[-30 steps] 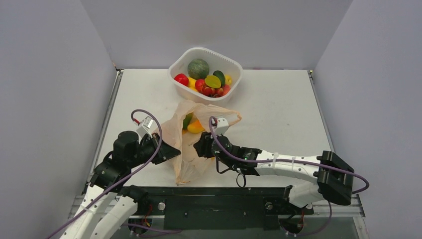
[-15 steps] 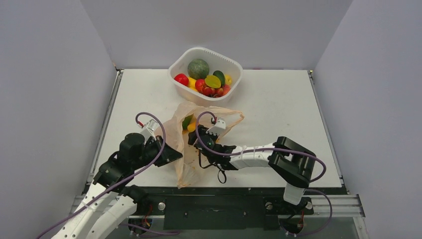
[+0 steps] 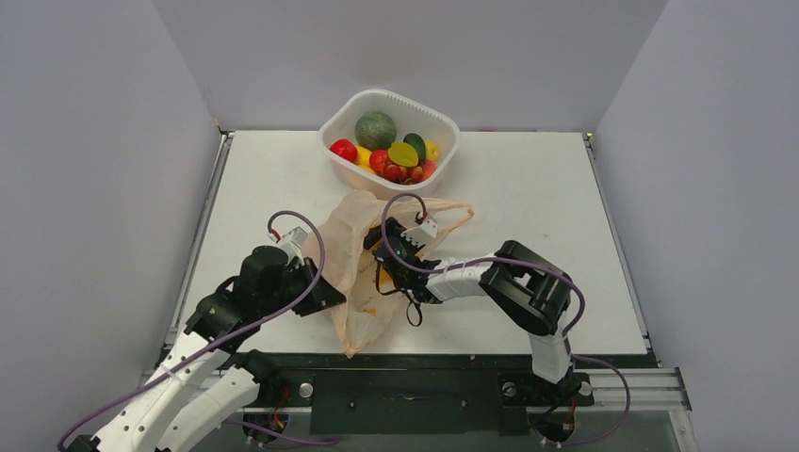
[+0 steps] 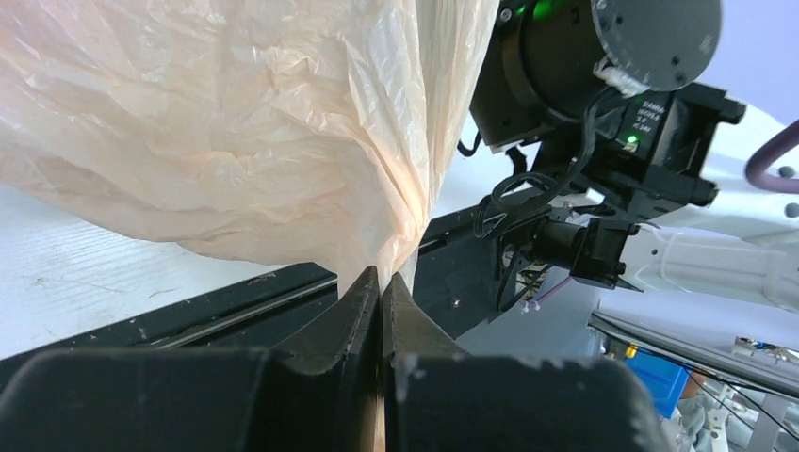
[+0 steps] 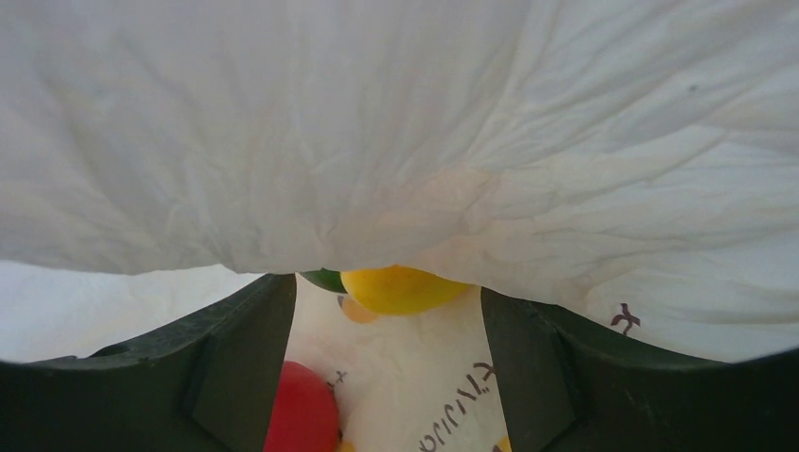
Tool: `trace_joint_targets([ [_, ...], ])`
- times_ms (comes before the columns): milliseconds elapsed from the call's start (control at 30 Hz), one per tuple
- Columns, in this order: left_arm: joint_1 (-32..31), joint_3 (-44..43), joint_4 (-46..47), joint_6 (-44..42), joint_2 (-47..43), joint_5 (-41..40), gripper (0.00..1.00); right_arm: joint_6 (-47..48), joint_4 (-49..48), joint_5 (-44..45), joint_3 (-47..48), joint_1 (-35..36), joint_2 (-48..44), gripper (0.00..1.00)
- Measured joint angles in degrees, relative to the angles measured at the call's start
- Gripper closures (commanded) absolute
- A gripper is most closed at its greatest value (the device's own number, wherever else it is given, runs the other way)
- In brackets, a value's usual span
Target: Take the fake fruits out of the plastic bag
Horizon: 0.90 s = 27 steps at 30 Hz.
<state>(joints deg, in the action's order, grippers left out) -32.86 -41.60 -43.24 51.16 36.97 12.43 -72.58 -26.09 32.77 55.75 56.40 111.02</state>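
Observation:
The peach-orange plastic bag (image 3: 360,273) lies crumpled on the table's near middle. My left gripper (image 3: 330,290) is shut on the bag's edge; the wrist view shows the film (image 4: 283,141) pinched between the closed jaws (image 4: 382,282). My right gripper (image 3: 388,237) is inside the bag's mouth, its jaws open. In the right wrist view, a yellow fruit (image 5: 400,287), a green one (image 5: 325,279) and a red one (image 5: 301,407) lie inside the bag under the film (image 5: 396,132). The yellow fruit lies just ahead of my open right gripper (image 5: 386,311).
A white rounded-square tub (image 3: 339,122) at the table's far middle holds a dark-green melon (image 3: 375,129) and several small fruits (image 3: 400,160). Grey walls stand on three sides. A black rail (image 3: 415,377) runs along the near edge.
My right gripper has moved forward and down into the bag's mouth, and its arm has folded. The bag's upper edge has spread to the right. My left gripper keeps its hold.

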Motion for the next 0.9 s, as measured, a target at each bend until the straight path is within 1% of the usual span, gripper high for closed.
trace_joint_targets([
  [133,-1.46,-0.02,0.28,-0.13,1.79,-0.37,1.0,-3.17,0.13,0.04,2.21,-0.85,1.31,0.29],
  [333,-4.9,-0.04,0.59,-0.13,4.02,-2.08,1.0,-6.64,1.31,0.0,3.82,-1.92,3.87,0.29],
  [500,-6.97,-0.74,0.61,-0.11,4.35,-3.96,1.0,-8.31,2.16,-0.07,5.35,-3.5,6.1,0.29],
  [667,-7.56,-0.83,0.57,-0.11,3.8,-5.42,1.0,-9.29,2.05,-0.72,8.2,-5.14,8.37,0.29],
  [800,-7.56,-0.83,0.52,0.11,2.34,-6.36,1.0,-9.66,1.84,-1.36,9.99,-6.12,9.79,0.32],
  [900,-7.56,-0.83,0.42,0.28,1.29,-6.84,1.0,-9.73,1.22,-1.88,10.64,-6.54,10.58,0.38],
])
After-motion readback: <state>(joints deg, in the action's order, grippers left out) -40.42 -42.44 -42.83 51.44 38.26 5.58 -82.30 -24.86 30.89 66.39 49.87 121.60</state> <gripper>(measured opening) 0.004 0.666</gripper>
